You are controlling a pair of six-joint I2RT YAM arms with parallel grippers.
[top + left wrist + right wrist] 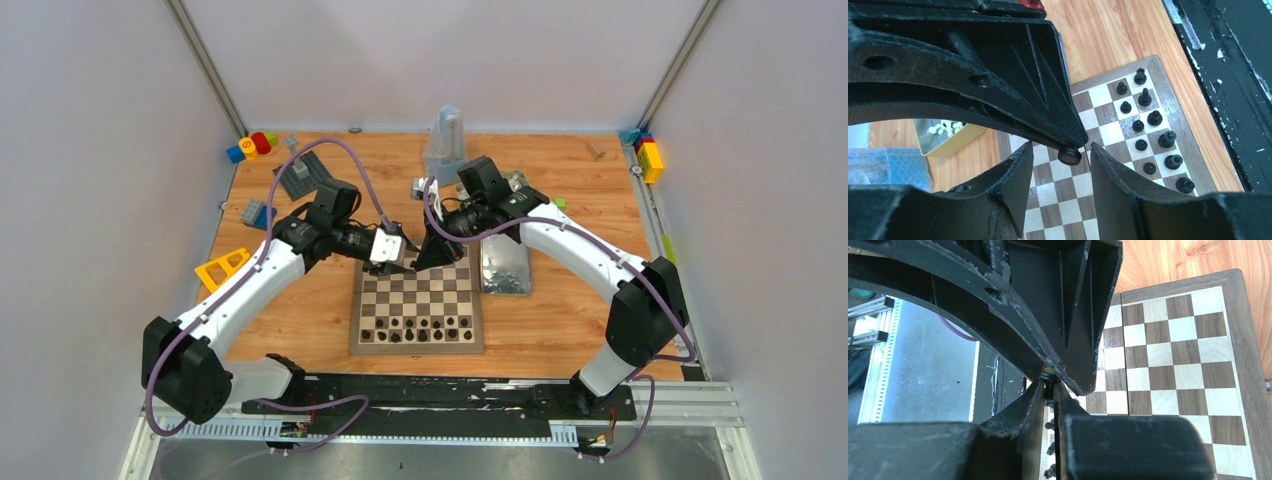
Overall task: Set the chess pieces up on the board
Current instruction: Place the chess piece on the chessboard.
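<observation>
The board [420, 290] lies in the middle of the table with several black chess pieces [420, 328] standing on its two near rows. Both grippers meet above its far edge. My right gripper [1049, 384] is shut on a small black chess piece [1069, 156], whose round base faces the left wrist camera. My left gripper [1060, 150] is open, its fingers [1015, 185] either side of that piece and apart from it. In the top view the left gripper [400, 262] and right gripper [420, 262] are tip to tip. The rows of black pieces [1153, 117] also show in the left wrist view.
A yellowish tin [948, 137] holding white pieces sits beyond the board. A shiny metal tin [505, 265] lies at the board's right. A grey studded plate [303, 178], toy blocks [255, 145] and a yellow block [222, 268] are at left, more blocks [648, 155] at far right.
</observation>
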